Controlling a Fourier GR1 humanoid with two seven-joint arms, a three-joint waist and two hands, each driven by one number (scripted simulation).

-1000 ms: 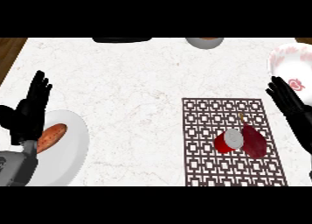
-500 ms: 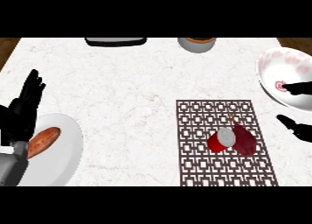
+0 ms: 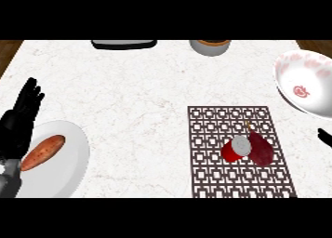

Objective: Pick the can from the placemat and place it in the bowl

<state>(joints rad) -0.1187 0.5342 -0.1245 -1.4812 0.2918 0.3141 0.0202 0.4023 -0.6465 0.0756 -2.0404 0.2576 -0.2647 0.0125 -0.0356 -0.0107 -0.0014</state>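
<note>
A red can (image 3: pixel 238 148) with a grey lid lies on the brown lattice placemat (image 3: pixel 223 125), touching a dark red vegetable (image 3: pixel 260 146) to its right. The white bowl (image 3: pixel 311 86) with red marks stands at the right edge, beyond the placemat. Only the black tip of my right hand (image 3: pixel 329 139) shows at the right edge, apart from the can and level with it. My left hand (image 3: pixel 18 118) rests open at the left edge, fingers up, beside a plate.
A white plate (image 3: pixel 65 160) holding an orange sausage-shaped piece (image 3: pixel 42 152) sits at the lower left. A grey cup (image 3: pixel 210 47) and a dark flat object (image 3: pixel 124 44) stand along the far edge. Wood floor shows past the counter's top corners.
The view has shifted, so everything sits further left and lower. My right hand has drawn back toward the right edge, with less of it showing. The can lies where it was on the placemat.
</note>
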